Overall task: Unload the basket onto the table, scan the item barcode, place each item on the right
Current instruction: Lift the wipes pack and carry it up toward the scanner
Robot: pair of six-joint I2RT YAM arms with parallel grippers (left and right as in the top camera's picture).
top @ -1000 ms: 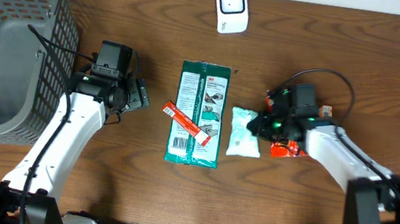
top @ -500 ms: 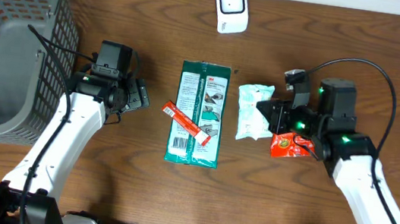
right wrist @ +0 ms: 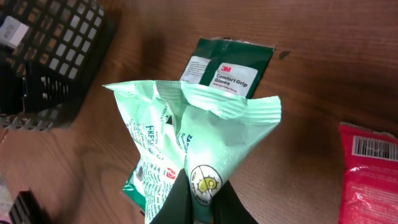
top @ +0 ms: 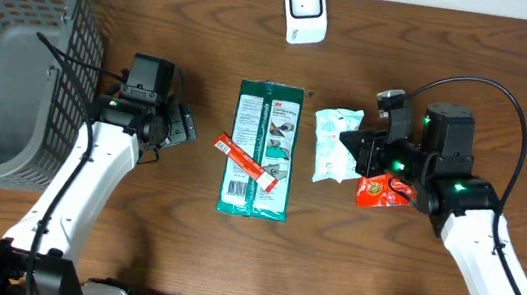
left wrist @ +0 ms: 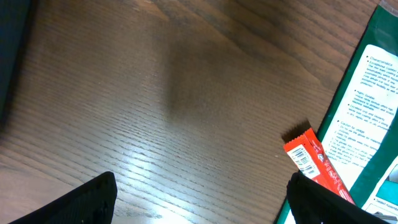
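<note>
The pale green packet [top: 332, 146] hangs in the right gripper [top: 362, 152], which we see from overhead clenched on the packet's right edge, lifted off the table [top: 475, 63]; its long axis runs roughly from the far side towards the near side, slightly tilted. Around it we find the dark green 3M pack [top: 263, 148] flat just to the left, a red bar [top: 242, 157] lying slantwise across that pack's left edge, a red pouch [top: 384, 193] under the right arm, the white scanner [top: 306, 10] at the far edge, and the grey basket [top: 13, 56] at far left; nothing stands between packet and scanner. The left gripper [top: 181, 122] sits beside the basket, well apart from the packet.

From the left wrist we see the left gripper [left wrist: 200, 180] spread wide and holding nothing, above bare wood; the red bar [left wrist: 314, 165] and the 3M pack [left wrist: 373, 112] lie to the right.

From the right wrist we see the fingers [right wrist: 193, 199] pinched on the packet [right wrist: 199, 137] at its lower end, the crimped end pointing away from them; behind it lie the 3M pack [right wrist: 227, 65], the basket [right wrist: 43, 56] and the red pouch [right wrist: 367, 168].
</note>
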